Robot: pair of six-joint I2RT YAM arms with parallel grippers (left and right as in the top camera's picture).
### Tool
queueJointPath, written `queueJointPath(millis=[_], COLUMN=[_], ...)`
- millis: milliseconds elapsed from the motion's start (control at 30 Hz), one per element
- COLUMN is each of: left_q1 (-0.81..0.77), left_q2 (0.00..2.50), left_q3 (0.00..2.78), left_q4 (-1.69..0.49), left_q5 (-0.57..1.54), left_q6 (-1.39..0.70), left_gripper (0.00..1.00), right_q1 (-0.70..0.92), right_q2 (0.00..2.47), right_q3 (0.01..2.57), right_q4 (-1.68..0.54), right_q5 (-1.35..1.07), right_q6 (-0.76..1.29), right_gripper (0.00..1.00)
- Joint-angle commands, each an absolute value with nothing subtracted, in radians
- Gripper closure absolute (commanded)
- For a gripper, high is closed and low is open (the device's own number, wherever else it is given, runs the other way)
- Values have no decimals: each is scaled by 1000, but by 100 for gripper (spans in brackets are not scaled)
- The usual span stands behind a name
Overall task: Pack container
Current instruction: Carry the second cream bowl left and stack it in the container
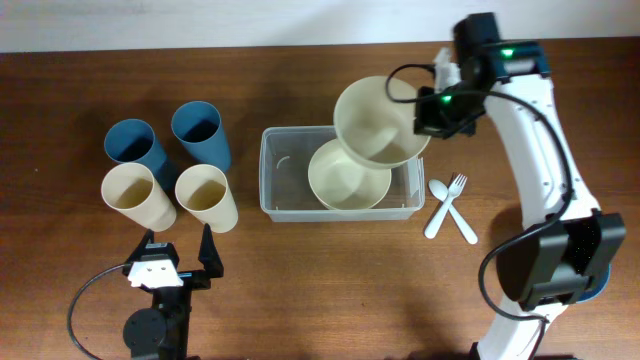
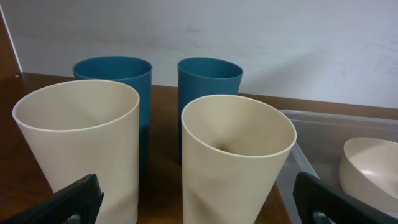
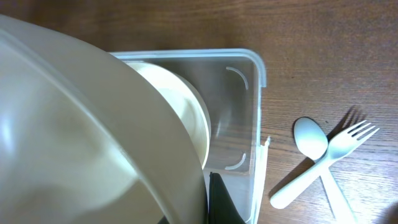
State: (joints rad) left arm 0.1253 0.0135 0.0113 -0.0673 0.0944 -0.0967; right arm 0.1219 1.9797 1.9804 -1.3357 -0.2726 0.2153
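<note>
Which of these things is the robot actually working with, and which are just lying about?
In the job: container, lower cream bowl inside it, raised cream bowl.

Lying about, untouched for now: two blue cups, two cream cups, spoon, fork.

Dark wooden surface (image 1: 60, 90), left blue cup (image 1: 130, 142) and right blue cup (image 1: 198, 125) stood upright in the left half, left cream cup (image 1: 128, 187) and right cream cup (image 1: 202, 187) set just in front of them, clear container (image 1: 283, 175) placed near the middle, white spoon (image 1: 440, 189) and white fork (image 1: 457, 185) laid crossed toward the right edge
</note>
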Motion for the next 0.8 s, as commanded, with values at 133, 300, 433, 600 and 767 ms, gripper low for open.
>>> queueJointPath(millis=[133,300,433,600,767], left_q1=[122,122,122,122,122], left_q2=[5,5,5,5,5], left_q3=[10,10,10,10,10], left_q4=[-75,-75,-75,-75,-75], left_q5=[101,101,101,101,101], left_q6=[-81,-81,-81,-81,-81], left_gripper=[0,0,0,0,0], right_q1=[200,243,265,269,269], right_q2=[1981,1983,1983,1983,1983], right_q3=[1965,1821,1725,1688,1687], right_q4=[-1353,-1274,-1206,-1176,-1151], right_q5=[-141,-138,-138,-138,-137], right_q6=[244,263,271,270,270], right_gripper=[96,96,96,96,96])
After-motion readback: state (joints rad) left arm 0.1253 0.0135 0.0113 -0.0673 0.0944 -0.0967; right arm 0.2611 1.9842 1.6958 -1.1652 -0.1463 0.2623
